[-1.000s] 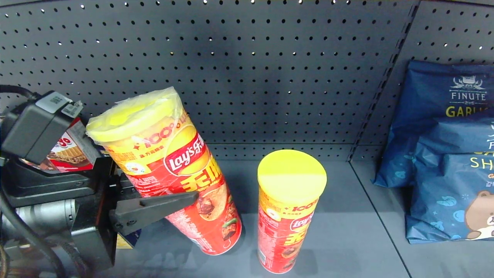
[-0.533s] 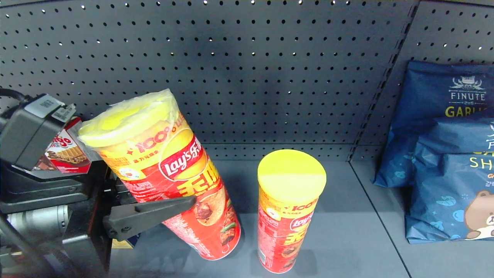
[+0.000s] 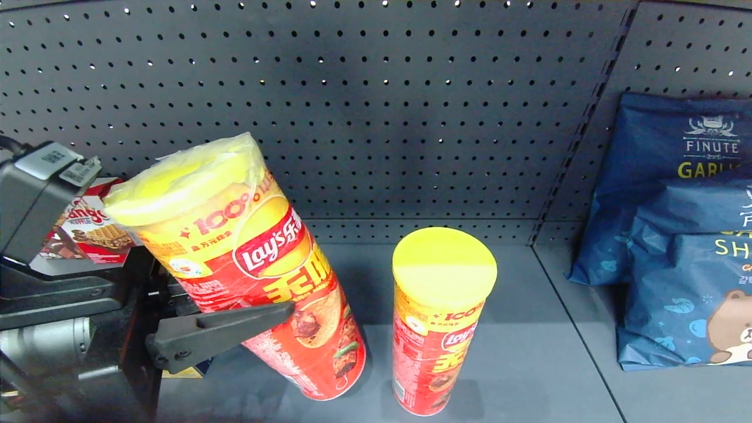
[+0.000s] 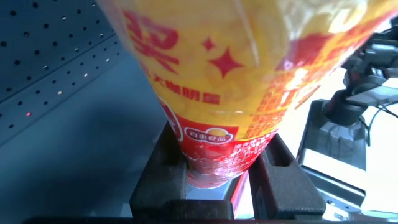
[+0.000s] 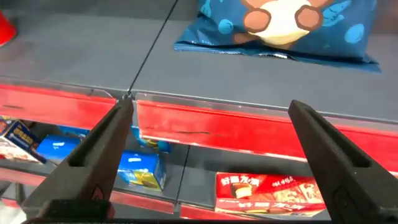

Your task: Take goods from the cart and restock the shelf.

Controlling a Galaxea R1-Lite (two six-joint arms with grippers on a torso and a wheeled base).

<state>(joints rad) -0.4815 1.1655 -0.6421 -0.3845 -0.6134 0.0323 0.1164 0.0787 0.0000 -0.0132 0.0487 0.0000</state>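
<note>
Your left arm [image 3: 53, 346] comes in from the near left, wrist low and roughly level, camera housing [image 3: 35, 188] riding on top. Left gripper [image 3: 276, 299] points right, jaws clamped on the chip can [image 3: 252, 258] below its middle. The near finger [image 3: 223, 332] lies across the can's front; the far one is hidden behind it. The can sits tilted in the grip, lid end leaning left, base end to the right. In the left wrist view, both fingers [image 4: 163, 171] press on opposite sides of the can. Your right gripper [image 5: 211, 106] has its jaws spread wide apart, both fingers [image 5: 99, 155] level with each other, tips pointing to the far side.
</note>
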